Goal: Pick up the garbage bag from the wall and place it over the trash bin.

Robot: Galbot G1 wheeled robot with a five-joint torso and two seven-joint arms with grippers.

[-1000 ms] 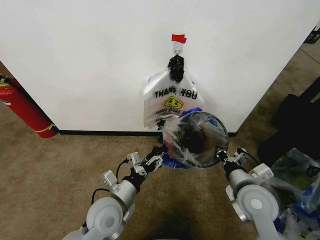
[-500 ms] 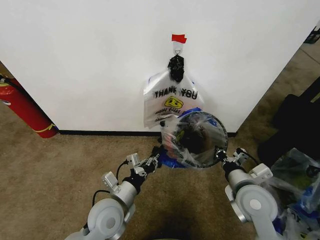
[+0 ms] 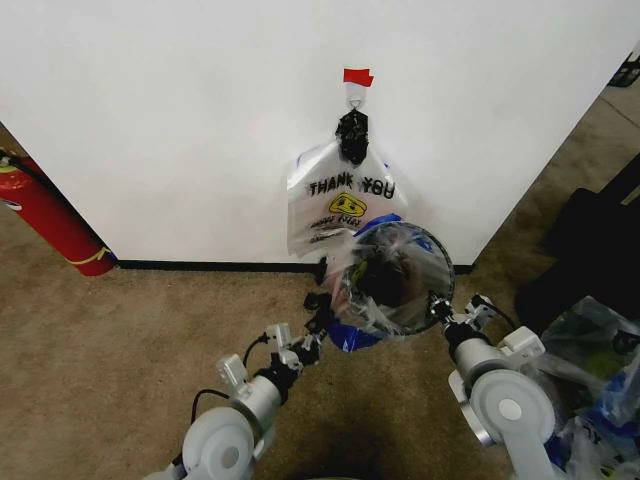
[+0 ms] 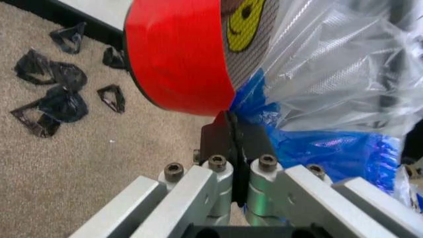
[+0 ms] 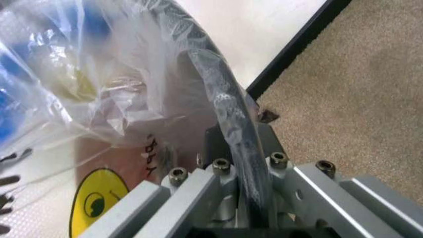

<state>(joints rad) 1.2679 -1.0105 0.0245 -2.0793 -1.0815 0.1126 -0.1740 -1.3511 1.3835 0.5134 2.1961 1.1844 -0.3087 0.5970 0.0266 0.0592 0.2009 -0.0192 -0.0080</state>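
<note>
Loosely, the garbage bag (image 3: 385, 290) wraps the trash bin (image 4: 175, 54) rim.

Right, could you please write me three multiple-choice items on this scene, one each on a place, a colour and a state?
1. Where is the "THANK YOU" bag? A on the carpet; B hanging on the wall; C inside the bin.
2. What colour is the base of the trash bin? A red; B green; C white.
3. How is the garbage bag? A folded on the floor; B hanging on the wall; C lying loosely over the bin's mouth.

1 B: it hangs from a hook above the bin.
2 A: the left wrist view shows a red base.
3 C: plastic covers the rim, where the right gripper clamps.
</note>
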